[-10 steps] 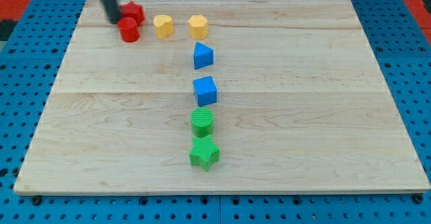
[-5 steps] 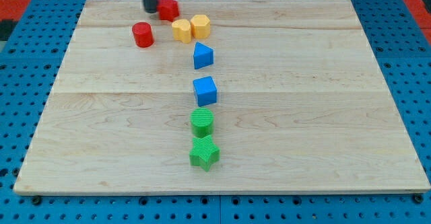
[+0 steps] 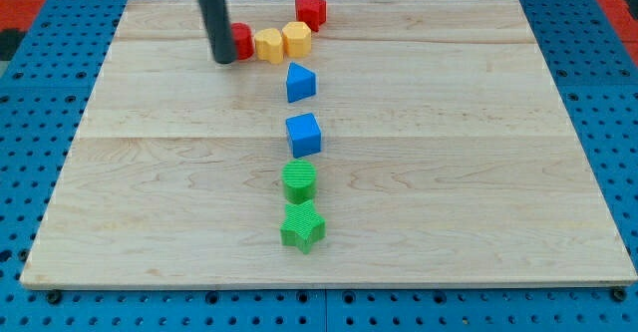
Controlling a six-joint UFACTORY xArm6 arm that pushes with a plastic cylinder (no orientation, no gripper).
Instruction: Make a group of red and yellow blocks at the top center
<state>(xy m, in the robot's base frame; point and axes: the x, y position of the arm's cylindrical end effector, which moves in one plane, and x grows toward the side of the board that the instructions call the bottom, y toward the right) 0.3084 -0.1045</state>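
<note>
My tip (image 3: 223, 57) rests on the board at the top, against the left side of a red cylinder (image 3: 241, 41), which the rod partly hides. The red cylinder touches a yellow heart block, which touches a yellow hexagonal block (image 3: 296, 39). The three form a row running right from my tip. A red star block (image 3: 311, 11) sits at the board's top edge, just up and right of the yellow hexagonal block.
A blue triangular block (image 3: 300, 82), a blue cube (image 3: 303, 134), a green cylinder (image 3: 298, 181) and a green star block (image 3: 302, 226) form a column down the middle of the wooden board (image 3: 478, 153).
The red star slid right along the top edge past the yellow blocks. My tip moved down to the red cylinder and pushed it right against the yellow heart block.
</note>
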